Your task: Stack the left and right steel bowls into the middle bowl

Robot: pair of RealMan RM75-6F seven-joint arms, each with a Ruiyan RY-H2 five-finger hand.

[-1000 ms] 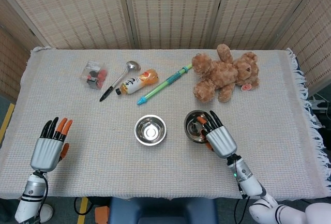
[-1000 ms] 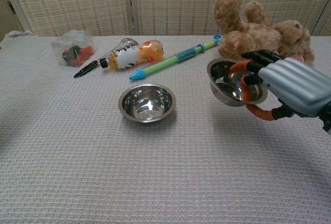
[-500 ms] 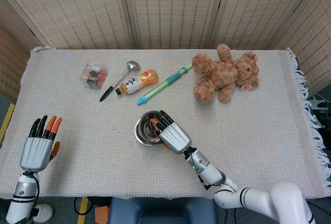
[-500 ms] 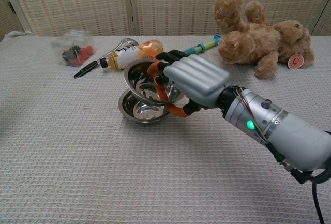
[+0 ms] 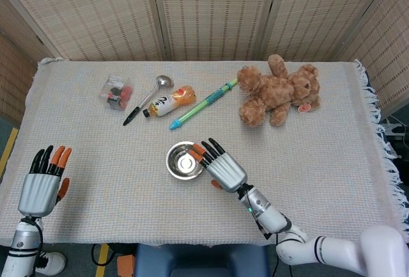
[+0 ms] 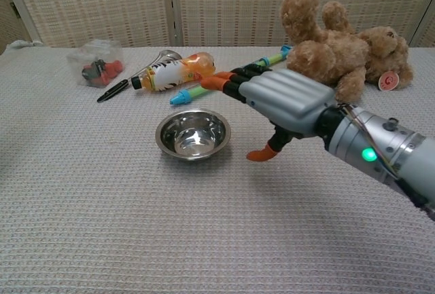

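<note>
The steel bowls [image 5: 185, 160] sit nested as one stack at the middle of the table, also seen in the chest view as steel bowls [image 6: 193, 134]. My right hand [image 5: 223, 165] hovers just right of the stack with its fingers spread and nothing in it; in the chest view the right hand [image 6: 277, 101] is above and right of the rim, apart from it. My left hand [image 5: 41, 186] is over the table's near-left part, fingers extended and empty. It does not show in the chest view.
At the back lie a plastic packet [image 5: 115, 92], a ladle [image 5: 147, 98], an orange bottle [image 5: 169, 102], a green and blue water squirter [image 5: 203, 103] and a teddy bear [image 5: 279, 91]. The woven cloth [image 5: 332, 162] covers the table.
My right hand carried a steel bowl from the right to the middle bowl, set it in, let go and drew back to the right. The left hand slid slightly lower and left.
</note>
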